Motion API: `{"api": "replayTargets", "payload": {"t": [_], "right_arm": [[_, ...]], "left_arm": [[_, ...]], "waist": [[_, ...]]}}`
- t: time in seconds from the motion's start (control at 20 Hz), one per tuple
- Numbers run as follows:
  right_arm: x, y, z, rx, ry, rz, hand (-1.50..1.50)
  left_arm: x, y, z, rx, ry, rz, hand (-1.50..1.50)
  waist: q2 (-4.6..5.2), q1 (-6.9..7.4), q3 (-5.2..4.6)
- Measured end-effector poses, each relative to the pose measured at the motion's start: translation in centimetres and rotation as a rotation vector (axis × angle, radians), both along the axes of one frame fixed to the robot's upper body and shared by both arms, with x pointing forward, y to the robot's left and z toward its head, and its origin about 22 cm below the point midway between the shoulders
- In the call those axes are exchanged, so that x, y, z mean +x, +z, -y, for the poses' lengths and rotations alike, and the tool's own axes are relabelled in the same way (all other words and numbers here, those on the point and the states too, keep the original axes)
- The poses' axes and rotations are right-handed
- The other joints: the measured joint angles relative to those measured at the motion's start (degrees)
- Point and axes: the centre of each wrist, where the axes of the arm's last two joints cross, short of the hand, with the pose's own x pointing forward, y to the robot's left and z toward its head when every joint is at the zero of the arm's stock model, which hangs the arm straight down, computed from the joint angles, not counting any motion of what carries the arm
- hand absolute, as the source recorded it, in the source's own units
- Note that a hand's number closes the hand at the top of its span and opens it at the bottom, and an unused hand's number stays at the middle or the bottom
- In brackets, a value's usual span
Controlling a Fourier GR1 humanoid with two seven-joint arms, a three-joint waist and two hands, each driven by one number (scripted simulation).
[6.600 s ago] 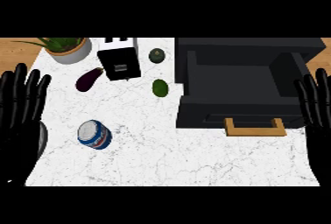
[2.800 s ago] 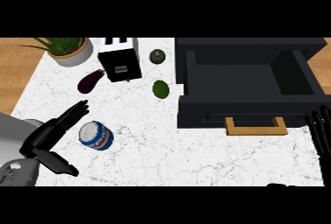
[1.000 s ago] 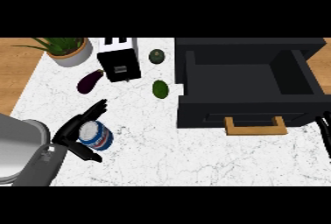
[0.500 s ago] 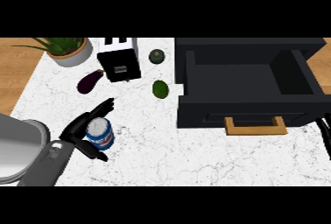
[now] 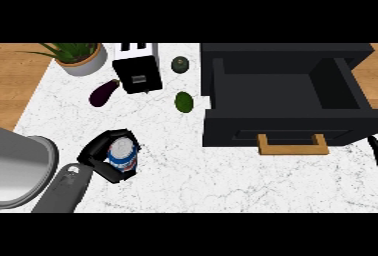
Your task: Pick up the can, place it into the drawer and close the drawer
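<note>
1. Left robot hand (image 5: 100, 159), lower left of the tabletop (image 5: 170, 190): fingers and thumb curled round the can (image 5: 122, 154), grasping it from the left. The can's silver top and blue side show between fingers and thumb.
2. Cannot tell whether the can stands on the tabletop or is just off it.
3. Right robot hand: only a dark sliver (image 5: 373, 150) shows at the right edge, near the drawer front. Cannot tell if it is released or clenched.
4. Drawer (image 5: 280, 130), right of centre: pulled open, wooden handle (image 5: 292, 145) facing the robot, inside bare as far as visible. Well apart from the can, to its right and further back.
5. Between can and drawer, further back: an avocado (image 5: 184, 101). Beyond it: toaster (image 5: 138, 72), eggplant (image 5: 103, 92), plant pot (image 5: 80, 59).
6. Step in hand, as judged: the pick, with the grasp closed.
7. Next move calls for: lift clear of the tabletop, carry right and back over the drawer's front wall, passing nearer than the avocado, then lower inside before releasing. Closing the drawer comes after that.
</note>
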Motion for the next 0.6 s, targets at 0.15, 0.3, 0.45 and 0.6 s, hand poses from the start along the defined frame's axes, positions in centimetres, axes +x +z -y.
{"api": "replayTargets", "payload": {"t": [0.15,0.3,0.45,0.6], "right_arm": [[-0.4,0.3,0.0,0.000,-0.001,0.005,-1.50],[-0.4,0.1,0.1,0.004,-0.007,0.002,-1.50],[-0.8,0.1,0.2,0.005,-0.015,0.004,-1.50],[-0.5,-0.2,0.1,0.013,-0.015,0.007,-1.50]], "left_arm": [[0.3,0.6,0.5,-0.030,0.010,-0.003,1.50],[0.3,0.7,0.1,-0.067,0.190,0.021,1.50],[-0.2,0.5,-1.2,-0.099,0.456,0.051,1.50],[0.1,1.0,-0.9,-0.123,0.613,0.080,1.50]], "waist": [[-0.07,0.11,0.00],[-0.11,0.46,0.04],[-0.22,0.93,0.05],[-0.19,0.83,0.06]]}}
